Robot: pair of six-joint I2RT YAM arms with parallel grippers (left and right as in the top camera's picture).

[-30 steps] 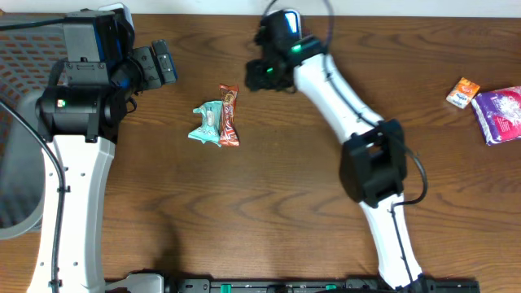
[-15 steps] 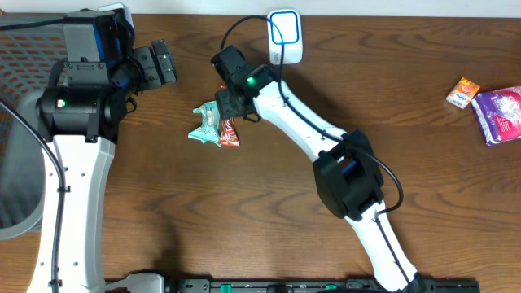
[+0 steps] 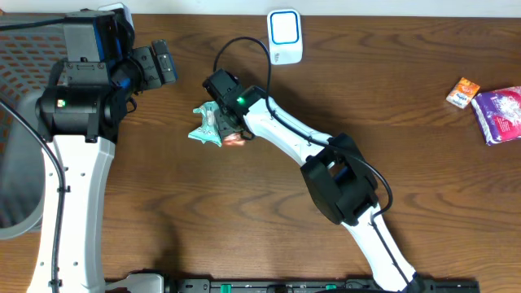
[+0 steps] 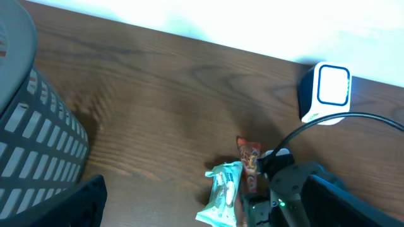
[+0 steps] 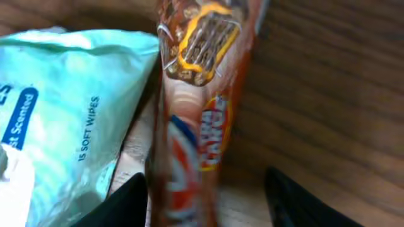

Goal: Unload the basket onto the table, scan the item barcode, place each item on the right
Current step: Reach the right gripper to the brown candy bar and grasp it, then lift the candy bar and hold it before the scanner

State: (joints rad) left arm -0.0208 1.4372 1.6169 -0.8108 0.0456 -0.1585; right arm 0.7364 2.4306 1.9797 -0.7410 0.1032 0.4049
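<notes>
The right gripper (image 5: 205, 186) is lowered over the bar (image 5: 196, 88). Its fingers (image 5: 126, 202) are parted to either side and not yet pressed on the wrapper, so nothing is held. The bar lies flat on the table (image 3: 244, 212), against the wipes (image 5: 57, 113). Within the last second the gripper was swung from beside the scanner (image 3: 285, 37) down to the bar, and its jaws were narrowed. A pick-up is judged begun, the scan not. The right arm is stretched diagonally up-left, wrist pitched down. The left gripper (image 3: 160, 63) is spread and empty.
</notes>
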